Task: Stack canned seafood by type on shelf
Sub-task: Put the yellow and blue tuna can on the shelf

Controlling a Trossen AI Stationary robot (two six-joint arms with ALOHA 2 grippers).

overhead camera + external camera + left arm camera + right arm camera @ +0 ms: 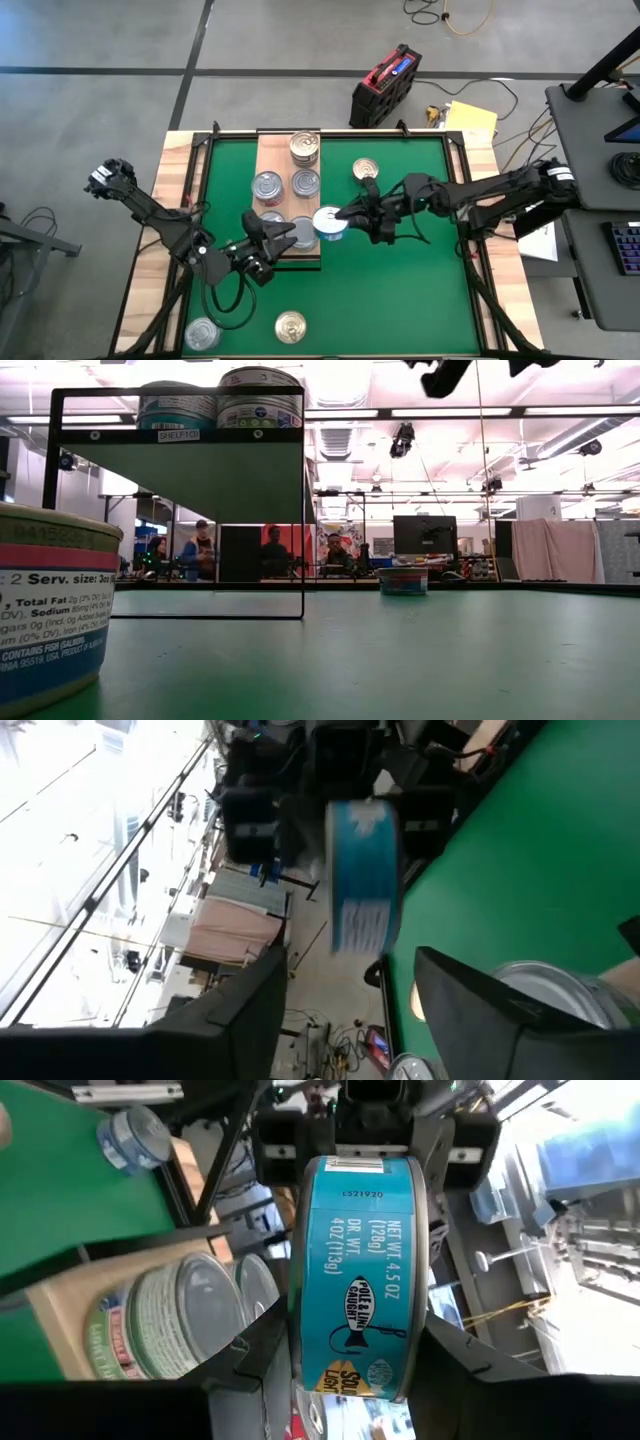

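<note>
The shelf point(270, 150) is a wooden board on a black frame over the green mat, with several silver-lidded tins point(305, 183) standing on it. My right gripper point(338, 220) is shut on a tin with a teal label point(355, 1280) and holds it just off the shelf's right near corner. My left gripper point(288, 236) is open over the shelf's near end. Its fingers point(240, 1010) stand short of the teal tin point(362, 870) and touch nothing. Only part of my right gripper shows at the top of the low view. My right gripper pinches the teal tin between its two fingers point(455, 1360), one on each flat face, so the labelled side wall point(360, 1210) faces the wrist camera. The fingers come in level from the table's right side. The tin is lifted clear of shelf and mat.
A gold-lidded tin point(366, 170) stands on the mat right of the shelf, and another point(290, 326) stands near the front edge, large in the low view. A silver tin point(202, 333) is at the front left. People stand in the room beyond the table.
</note>
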